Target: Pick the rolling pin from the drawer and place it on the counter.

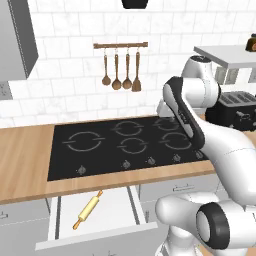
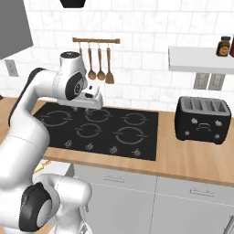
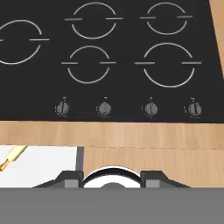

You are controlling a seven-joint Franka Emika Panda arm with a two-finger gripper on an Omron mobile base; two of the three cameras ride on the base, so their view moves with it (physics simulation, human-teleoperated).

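Claw [image 3: 112, 177] open, empty, above cooktop [image 3: 109, 57]

A pale-yellow rolling pin [image 1: 88, 210] with orange-brown knobs lies diagonally in the pulled-out white drawer [image 1: 122, 202], below the wooden tabletop's [image 1: 25, 155] front edge.

The long light-brown wooden counter [image 1: 25, 150] carries a black glass cooktop [image 1: 125, 142] and a black toaster [image 2: 202, 119].

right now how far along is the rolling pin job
Done: the drawer stands open. In hand: nothing; the tool hangs open and empty above the cooktop. Left: grasp the rolling pin, lying in the drawer, and set it on the counter.
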